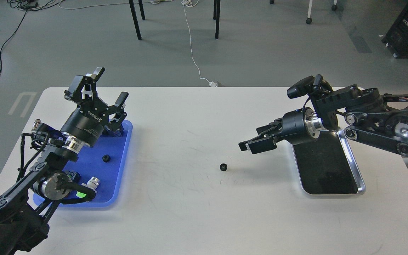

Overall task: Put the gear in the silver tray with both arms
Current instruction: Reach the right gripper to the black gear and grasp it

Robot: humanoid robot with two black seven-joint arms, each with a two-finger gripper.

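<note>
A white table [190, 212] fills most of the frame, with grey floor, cables and chair legs seen along the top. At the middle right, the silver tray [354, 166] lies on the table, its dark mirror-like bottom bare where it is visible; its upper part is covered by the right arm. The right tool [251, 144] is held just left of the tray's upper end, pointing toward the centre of the frame, with its two fingers lying close together and nothing seen between them. A small black gear [224, 166] lies on the bare table near the middle of the frame, below and left of the right tool, apart from it and well apart from the tray. At the left, a blue plastic tray [117, 184] is set on the table, and a second small black gear [106, 158] lies in it, along with other small parts partly hidden by the left arm. The left tool [110, 86] is raised above the blue tray's upper end, its fingers spread wide apart and empty.
</note>
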